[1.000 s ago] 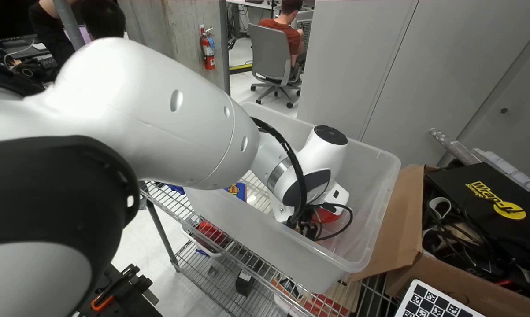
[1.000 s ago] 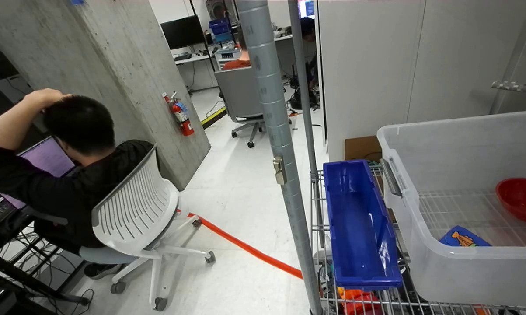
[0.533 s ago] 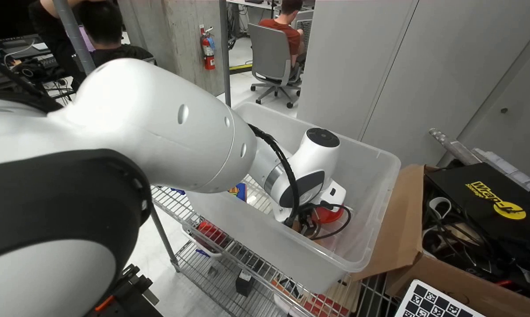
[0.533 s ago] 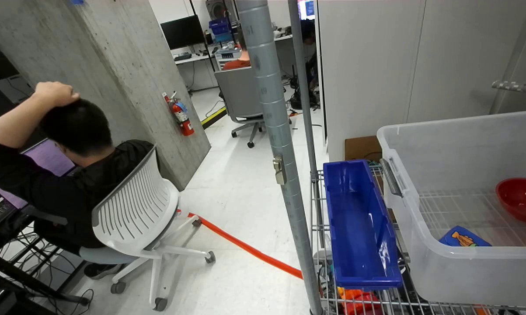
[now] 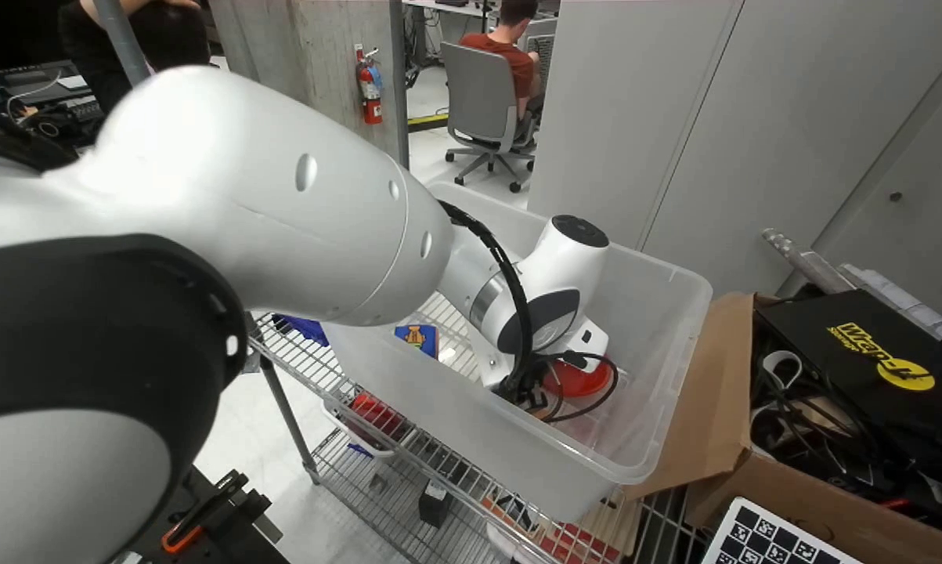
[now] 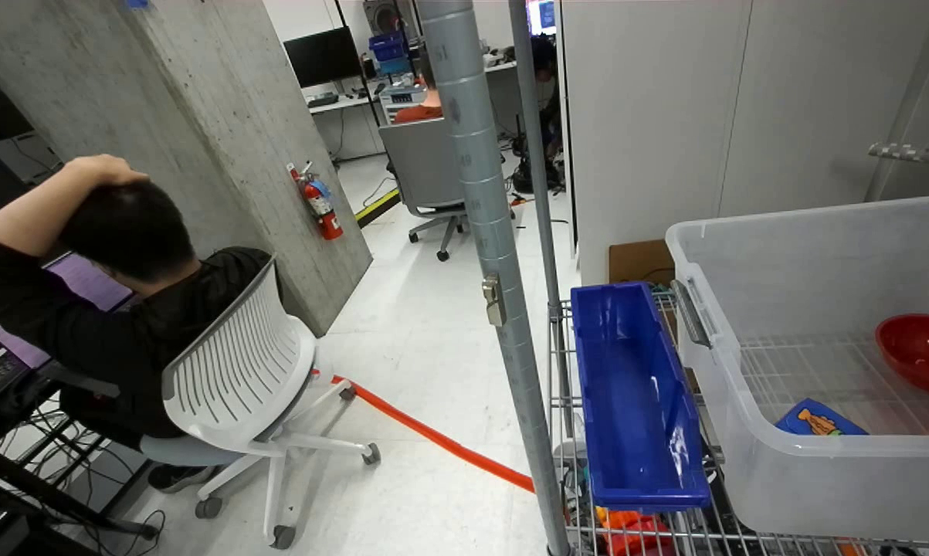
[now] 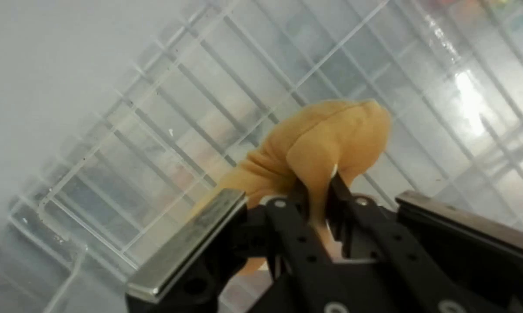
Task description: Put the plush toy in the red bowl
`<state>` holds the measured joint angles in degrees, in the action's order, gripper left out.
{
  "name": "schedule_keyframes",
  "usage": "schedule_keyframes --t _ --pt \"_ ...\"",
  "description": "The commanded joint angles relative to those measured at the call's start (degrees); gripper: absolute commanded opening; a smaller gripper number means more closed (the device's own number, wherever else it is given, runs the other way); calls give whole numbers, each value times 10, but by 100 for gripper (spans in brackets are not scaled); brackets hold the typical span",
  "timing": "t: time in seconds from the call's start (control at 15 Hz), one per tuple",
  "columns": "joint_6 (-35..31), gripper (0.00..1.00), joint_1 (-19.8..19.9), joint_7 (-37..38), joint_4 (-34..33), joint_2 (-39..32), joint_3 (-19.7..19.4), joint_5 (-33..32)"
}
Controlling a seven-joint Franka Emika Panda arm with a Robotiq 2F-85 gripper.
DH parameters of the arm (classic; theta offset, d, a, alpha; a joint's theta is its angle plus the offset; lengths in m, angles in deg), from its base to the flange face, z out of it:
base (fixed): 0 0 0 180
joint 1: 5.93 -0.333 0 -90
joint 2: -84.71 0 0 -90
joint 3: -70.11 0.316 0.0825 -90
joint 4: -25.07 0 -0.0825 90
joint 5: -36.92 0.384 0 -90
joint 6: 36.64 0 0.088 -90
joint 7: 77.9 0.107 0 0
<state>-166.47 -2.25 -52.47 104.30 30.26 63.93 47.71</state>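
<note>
Glossy white-and-black jointed arm [image 5: 306, 207] sloping down, rounded white wrist [image 5: 568, 262] tilted, black two-finger gripper [image 7: 318, 196] clamped, fingertips [image 7: 340, 191] a narrow gap apart

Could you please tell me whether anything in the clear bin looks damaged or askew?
Nothing stands out: the red bowl looks upright, and the plush toy is only folded where the gripper pinches it.

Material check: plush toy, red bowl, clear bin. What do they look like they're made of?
Plush toy: soft matte fabric, by the seam and the folds where it is pinched in the tool.
Red bowl: probably plastic, smooth with a slight sheen; painted metal can't be ruled out.
Clear bin: likely moulded plastic, smooth and hazy; the wire shelf shows through its floor.
</note>
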Motion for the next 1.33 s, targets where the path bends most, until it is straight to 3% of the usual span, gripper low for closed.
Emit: schedule_keyframes --t 0.0,0.27,0.47,0.67,1.27 --pt "40 3 -4 -9 82 98 14 13" --pt "80 3 -2 -12 112 189 24 29" --pt "82 3 8 -12 64 195 30 55" --pt "45 3 19 -13 17 167 30 81" --pt "-148 3 54 12 -86 37 54 168"
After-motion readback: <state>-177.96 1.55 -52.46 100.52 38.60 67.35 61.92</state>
